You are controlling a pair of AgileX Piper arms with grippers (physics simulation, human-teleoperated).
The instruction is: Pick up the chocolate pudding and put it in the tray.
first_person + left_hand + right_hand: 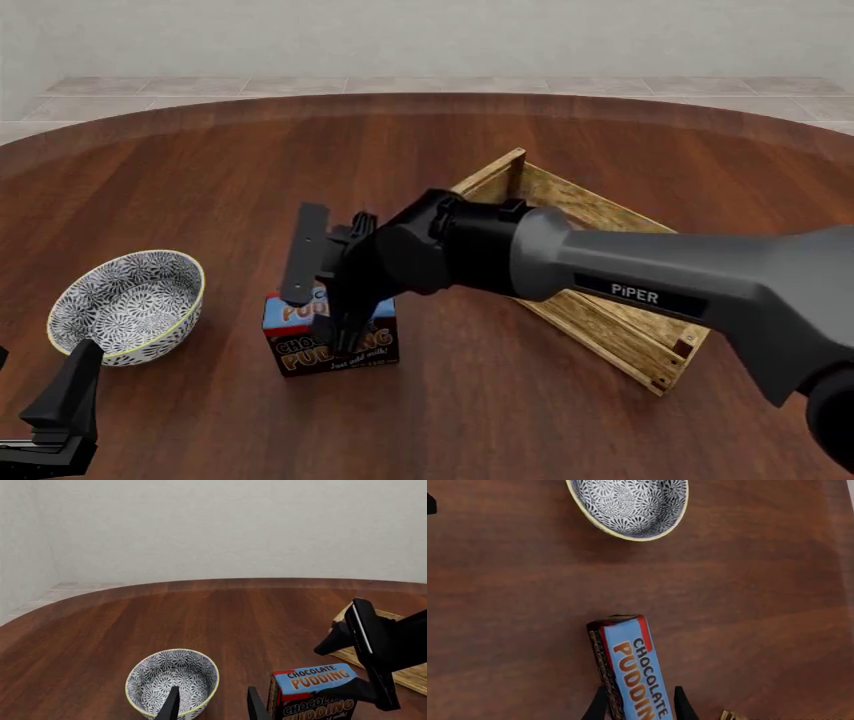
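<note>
The chocolate pudding [334, 350] stands upright on the table between the bowl and the tray, blue top band up [634, 665]. My right gripper [320, 318] reaches over from the right and hangs over the carton's top. It is open, with one finger on the far side and one on the near side of the thin carton [313, 680]. Its fingers [365, 630] look spread wider than the carton. The tray [627, 335], a light-wood slatted crate, lies diagonally to the right, partly hidden by the right arm. My left gripper [54, 420] waits at the near left, open and holding nothing [212, 707].
A round grey-patterned bowl [127, 305] with a yellow rim sits left of the pudding, just ahead of the left gripper [172, 680]. The table is dark wood with a curved far edge; a tiled floor and pale wall lie beyond.
</note>
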